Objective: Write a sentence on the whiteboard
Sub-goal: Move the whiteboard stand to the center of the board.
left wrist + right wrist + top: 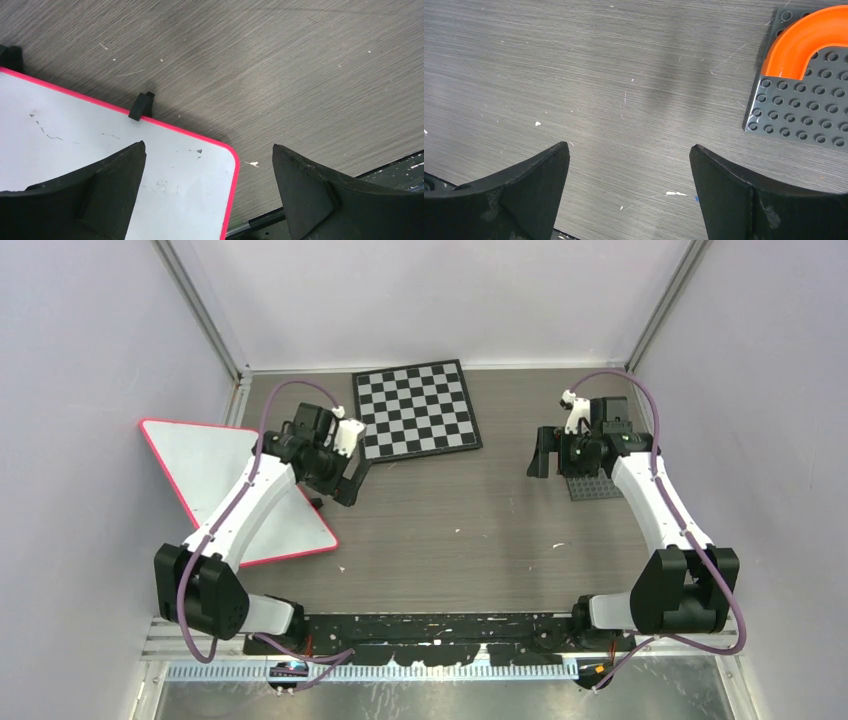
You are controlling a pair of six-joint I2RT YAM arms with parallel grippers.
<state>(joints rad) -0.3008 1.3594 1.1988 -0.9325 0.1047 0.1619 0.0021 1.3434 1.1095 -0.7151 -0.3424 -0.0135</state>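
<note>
Your left gripper [208,147] is hanging with its fingers spread wide and gripping nothing. It is poised over the rounded corner of the whiteboard [85,135], which is showing at about 7 o'clock in the wrist view. That placement is making sense as an opening: you are probably lining up to steady or shift the board. It is lying skewed at roughly 9 o'clock on the table [300,70], partly under your left arm rather than square in front of you. A black clip foot [141,106] is sticking out from the red rim, likely there to grip that edge. The surface you are seeing is carrying only faint dark flecks and no lettering, so by my reading the writing is not yet begun. No marker is showing in any view, so you are lacking the tool for now.

Your right gripper [629,147] is likewise hanging wide apart and empty, above bare wood at about 2 o'clock, well apart from the whiteboard. Just beyond it, toward its own 2 o'clock, a grey studded plate [804,110] is lying flat with an orange curved piece [806,37] sitting on it. Farthest off, at 12 o'clock by the table's far edge, a checkered board [415,408] is lying slightly turned, apart from both arms.
</note>
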